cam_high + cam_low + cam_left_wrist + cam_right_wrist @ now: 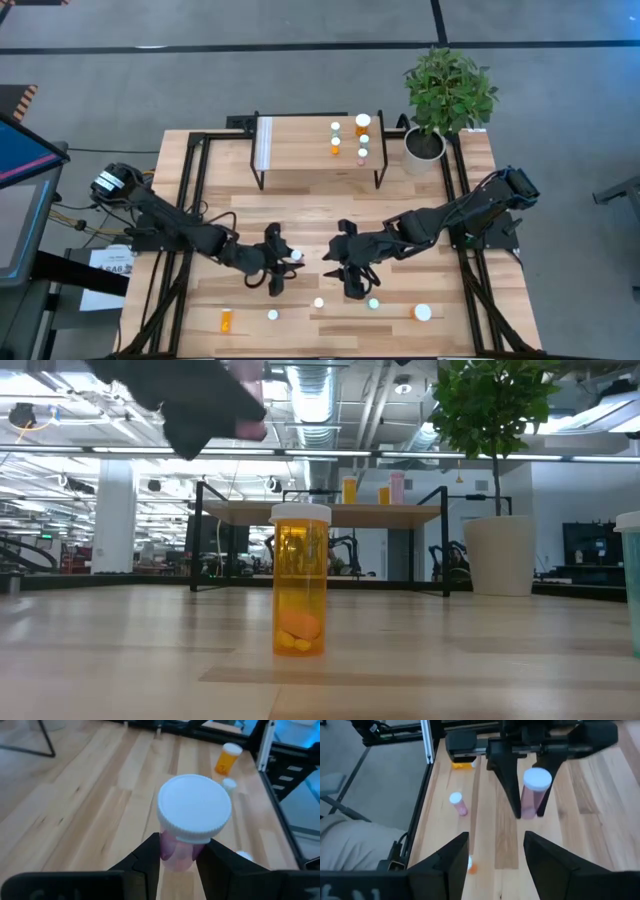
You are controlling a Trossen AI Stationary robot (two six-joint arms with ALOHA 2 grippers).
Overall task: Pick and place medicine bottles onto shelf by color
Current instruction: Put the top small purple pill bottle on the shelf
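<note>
Left claw [177, 857] pinches a pink bottle [192, 822] above the counter [300, 200] centre; right claw [492, 852] faces it, spread, empty. Shelf [300, 145] carries about five bottles at one end; several remain on the counter.

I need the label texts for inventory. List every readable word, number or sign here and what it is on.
None can be read.
Paper sheet at the table's left edge: dark print, too blurred.
Orange bottle: no label shows.
Pink bottle in the left end effector: plain white cap.
</note>
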